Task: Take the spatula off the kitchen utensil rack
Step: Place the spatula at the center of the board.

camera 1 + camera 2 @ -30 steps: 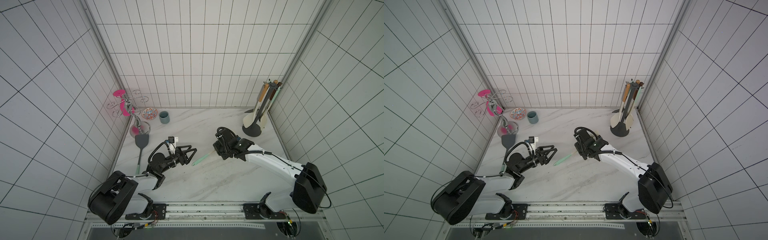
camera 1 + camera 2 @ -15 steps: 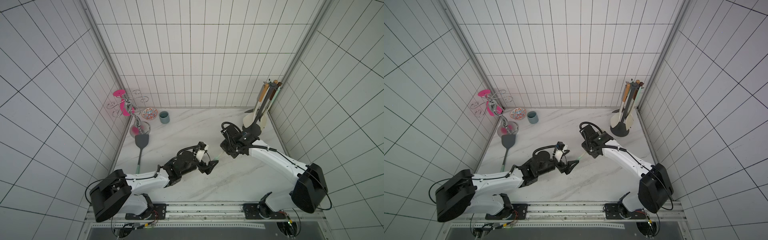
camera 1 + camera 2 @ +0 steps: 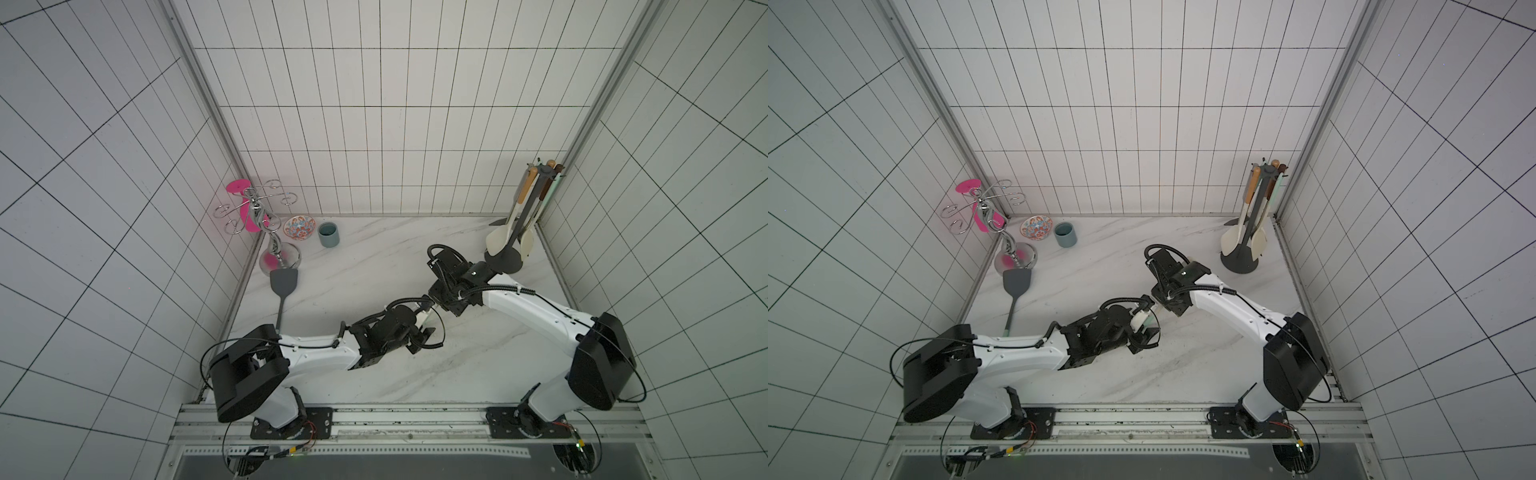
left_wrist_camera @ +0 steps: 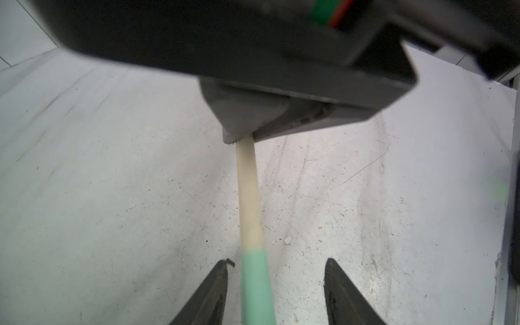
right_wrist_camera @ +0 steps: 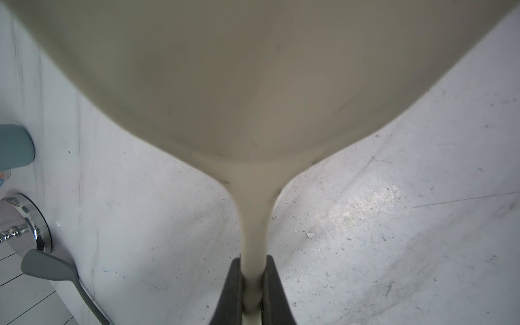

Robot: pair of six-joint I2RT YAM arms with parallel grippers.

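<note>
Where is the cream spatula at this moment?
The cream spatula hangs over mid-table, off the rack at the back right. The right gripper clamps its neck, and its green handle sits between the left gripper's open jaws.

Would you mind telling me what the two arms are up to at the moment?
The right gripper is clamped on the neck of the spatula, a cream one with a green handle end. The spatula is off the kitchen utensil rack and held out between the two arms. The left gripper straddles the green end with its jaws apart and is not gripping it yet. It looks like a handover from right to left.
</note>
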